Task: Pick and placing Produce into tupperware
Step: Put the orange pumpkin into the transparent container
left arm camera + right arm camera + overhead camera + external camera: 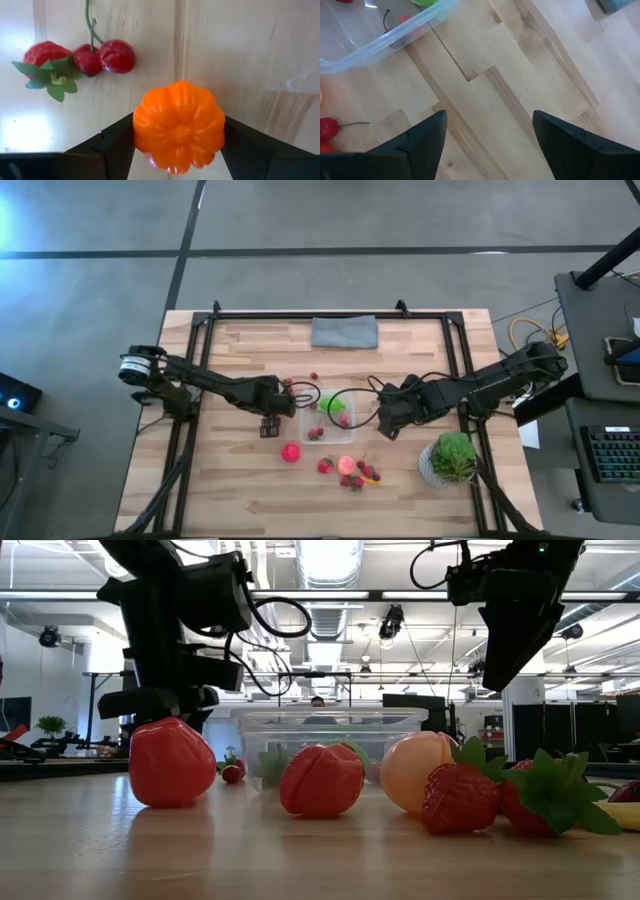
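The desk (240, 480) is a pale butcher-block top in a black frame, standing on a grey concrete floor (90, 300) crossed by dark lines; the low view looks past it into a bright workshop with ceiling ducts and lights.

From the left in the high view, the left gripper (282, 388) sits just beside the clear tupperware (337, 436), which holds a green fruit (332, 404) and a red berry. A grey folded cloth (345, 332) lies at the far edge. Near the front lie a bright pink ball (290, 452), a peach ball (346, 465) and strawberries (363, 475). The right gripper (388, 424) hangs past the box's other side, near a potted plant (452, 457).

Only the left wrist view shows that the left gripper (177, 150) is closed on an orange pumpkin-shaped fruit (178, 125), with cherries (106, 56) and a leafy strawberry (44, 54) on the wood beyond. The right wrist view shows the right gripper (490, 140) open over bare wood, holding nothing, with the box's corner ahead.
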